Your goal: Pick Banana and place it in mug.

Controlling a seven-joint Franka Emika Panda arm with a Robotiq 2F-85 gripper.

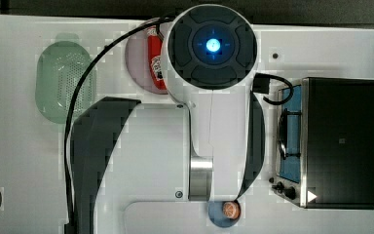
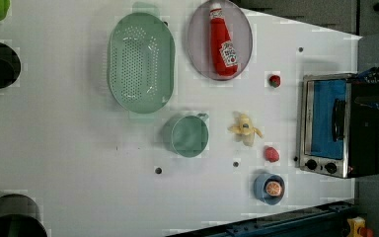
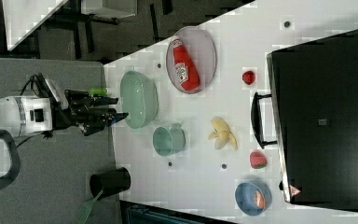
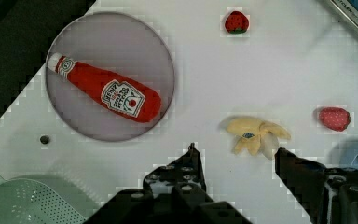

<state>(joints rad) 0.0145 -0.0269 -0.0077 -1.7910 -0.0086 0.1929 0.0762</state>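
1. Lying flat on the white table (image 2: 79, 163): the small pale yellow-cream banana (image 2: 245, 129), a little bunch of curved fingers, between the small round translucent green mug (image 2: 186, 136) and the silver toaster oven with a blue door (image 2: 333, 126) in the left view.
2. Standing upright and apart from the banana: the mug, with nothing visible inside it.
3. Hanging well above the table in the right view, holding nothing: the black gripper (image 3: 116, 108), jaws standing apart. In the wrist view, pointing with its two fingers (image 4: 189, 170) toward the banana (image 4: 256, 135) lying just beyond them.
4. Resting near the banana but not touching it: one red strawberry-like fruit (image 2: 272, 154) and, further away, a second red fruit (image 2: 275, 80).
5. Lying on the round grey plate (image 2: 197, 49): a red ketchup bottle (image 2: 223, 42); beside it, the large oval green perforated colander (image 2: 140, 61).
6. Judging the handling: probably light and toy-like, with a smooth and maybe slippery skin; spreading fingers giving an uneven shape, so likely rolling or turning under a bad pinch.
7. Judging the hold: best taking it across the thick middle where the fingers are joining, not at a thin tip.
8. Judging the placing: banana about as long as the mug is wide, so needing to be tilted end-down to go in.
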